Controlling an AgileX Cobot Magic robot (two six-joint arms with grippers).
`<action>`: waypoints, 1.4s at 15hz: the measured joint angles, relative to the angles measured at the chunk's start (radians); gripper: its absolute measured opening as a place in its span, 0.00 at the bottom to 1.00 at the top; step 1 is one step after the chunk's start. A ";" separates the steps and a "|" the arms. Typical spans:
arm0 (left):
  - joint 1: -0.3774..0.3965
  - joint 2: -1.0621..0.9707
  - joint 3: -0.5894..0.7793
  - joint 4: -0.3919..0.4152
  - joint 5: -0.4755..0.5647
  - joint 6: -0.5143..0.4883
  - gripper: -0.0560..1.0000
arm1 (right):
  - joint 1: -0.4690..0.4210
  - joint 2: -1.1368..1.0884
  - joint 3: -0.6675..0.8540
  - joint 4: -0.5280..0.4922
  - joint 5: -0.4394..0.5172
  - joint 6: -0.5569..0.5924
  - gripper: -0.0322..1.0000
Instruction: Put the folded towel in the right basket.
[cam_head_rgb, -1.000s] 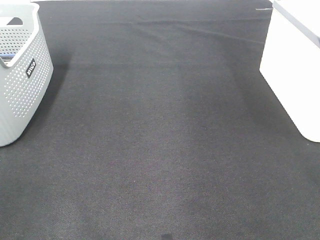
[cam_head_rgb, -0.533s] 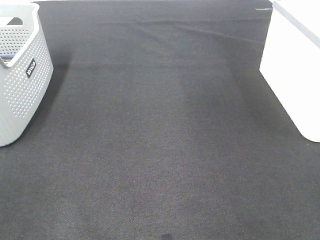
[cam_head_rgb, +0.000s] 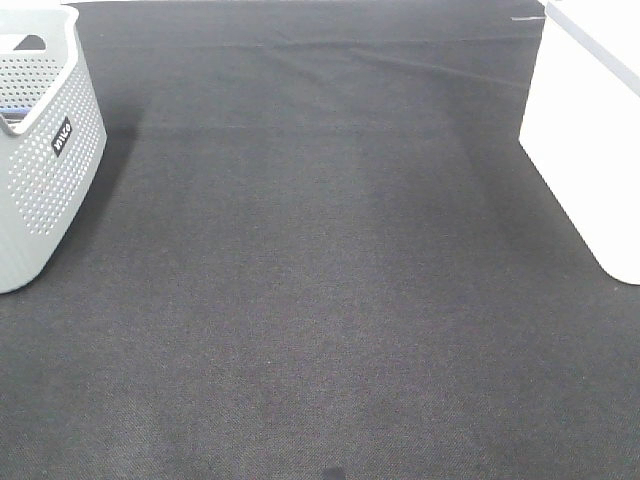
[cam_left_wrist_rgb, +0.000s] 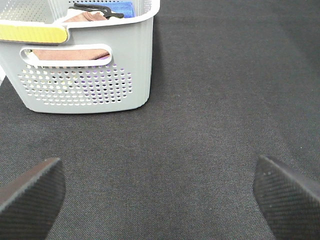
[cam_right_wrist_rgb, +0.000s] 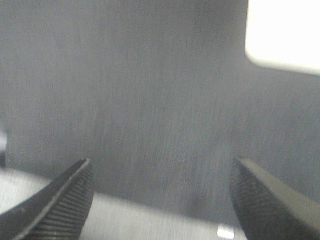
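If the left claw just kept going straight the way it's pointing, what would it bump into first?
Probably the dark cloth-covered table: the open left gripper angles down at bare cloth. The grey perforated basket sits farther ahead and off to one side, though depth is hard to judge.

A dark charcoal cloth (cam_head_rgb: 320, 280) covers the whole tabletop, evenly lit, with faint creases near its far edge.

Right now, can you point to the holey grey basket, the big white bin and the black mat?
grey basket (cam_head_rgb: 45, 190), high view, perforated side wall.
white bin (cam_head_rgb: 590, 150), high view, smooth side wall.
black mat (cam_head_rgb: 320, 300), high view, bare middle.
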 joint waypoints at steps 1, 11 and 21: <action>0.000 0.000 0.000 0.000 0.000 0.000 0.97 | 0.000 -0.017 0.000 0.000 -0.003 0.001 0.73; 0.000 0.000 0.000 0.000 0.000 0.000 0.97 | -0.042 -0.031 0.000 0.002 -0.004 0.007 0.73; 0.000 0.000 0.000 0.000 0.000 0.000 0.97 | -0.133 -0.209 0.000 0.008 -0.008 0.007 0.73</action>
